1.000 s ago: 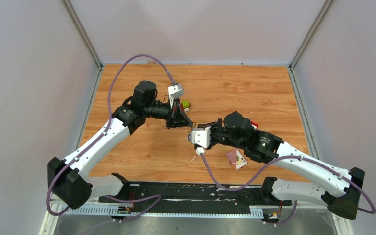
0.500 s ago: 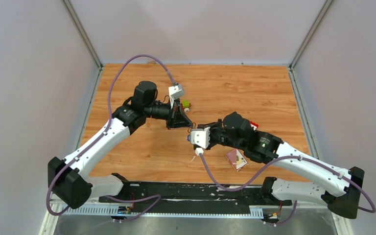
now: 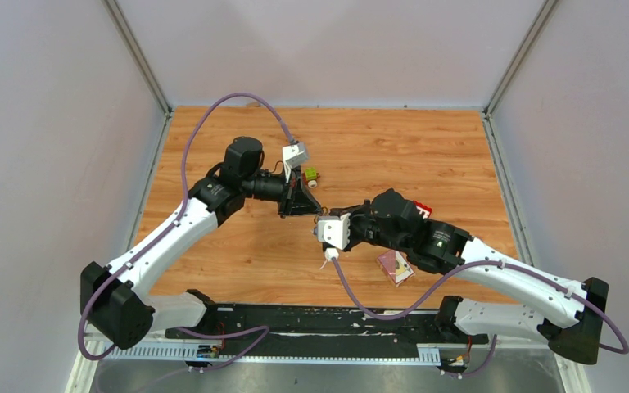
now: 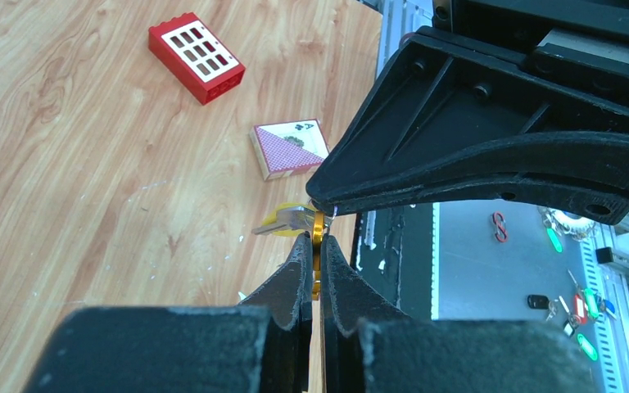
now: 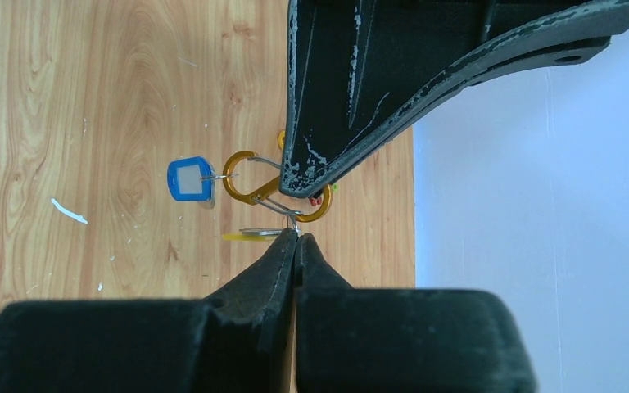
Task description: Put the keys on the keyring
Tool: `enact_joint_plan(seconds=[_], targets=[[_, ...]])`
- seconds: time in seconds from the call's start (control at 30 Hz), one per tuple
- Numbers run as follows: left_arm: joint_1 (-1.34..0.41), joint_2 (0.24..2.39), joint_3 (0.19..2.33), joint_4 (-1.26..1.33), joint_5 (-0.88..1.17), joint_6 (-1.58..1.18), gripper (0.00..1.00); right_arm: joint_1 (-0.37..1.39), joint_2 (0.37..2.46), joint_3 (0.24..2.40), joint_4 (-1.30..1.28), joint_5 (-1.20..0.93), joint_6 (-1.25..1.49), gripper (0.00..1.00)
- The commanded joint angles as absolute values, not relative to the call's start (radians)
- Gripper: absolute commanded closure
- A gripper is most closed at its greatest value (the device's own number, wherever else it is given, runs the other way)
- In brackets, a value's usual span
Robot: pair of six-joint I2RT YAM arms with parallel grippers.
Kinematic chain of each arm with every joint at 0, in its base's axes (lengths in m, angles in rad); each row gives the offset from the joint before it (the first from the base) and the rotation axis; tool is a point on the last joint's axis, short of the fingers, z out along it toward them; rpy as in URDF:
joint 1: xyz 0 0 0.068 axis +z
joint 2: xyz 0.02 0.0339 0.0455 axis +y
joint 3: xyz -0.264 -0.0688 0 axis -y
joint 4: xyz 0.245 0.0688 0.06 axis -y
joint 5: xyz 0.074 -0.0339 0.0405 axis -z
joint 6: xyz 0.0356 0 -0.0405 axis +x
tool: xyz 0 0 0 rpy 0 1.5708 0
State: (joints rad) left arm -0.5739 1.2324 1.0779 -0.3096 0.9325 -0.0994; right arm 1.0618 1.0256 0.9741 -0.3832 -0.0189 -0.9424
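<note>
Down front the right gripper (image 5: pixel 296 239), fingers squeezed together on the yellow-headed key (image 5: pixel 246 236), tip to tip with the left gripper (image 4: pixel 315 246), clamped on the gold keyring (image 4: pixel 319 226), blue-headed key (image 5: pixel 190 179) hanging off it, all held over the wooden table (image 3: pixel 377 139), toy car (image 3: pixel 311 173) just behind.

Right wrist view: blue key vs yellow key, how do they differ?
The blue key faces the camera; the yellow key shows edge-on. The blue key hangs from one loop of the keyring; the yellow key sits at the right gripper's shut tips, under the other loop, not clearly hooked on. Both are tiny, with coloured heads.
</note>
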Motion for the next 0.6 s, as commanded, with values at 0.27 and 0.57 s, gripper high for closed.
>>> enact_joint_plan(seconds=[0.27, 0.57], targets=[[-0.587, 1.229, 1.060, -0.217, 0.974, -0.150, 1.00, 1.090, 1.024, 0.976, -0.246, -0.009, -0.905, 1.00], [-0.586, 1.230, 1.051, -0.183, 0.991, -0.179, 1.00, 1.100, 1.033, 0.971, -0.216, 0.045, -0.895, 1.00]])
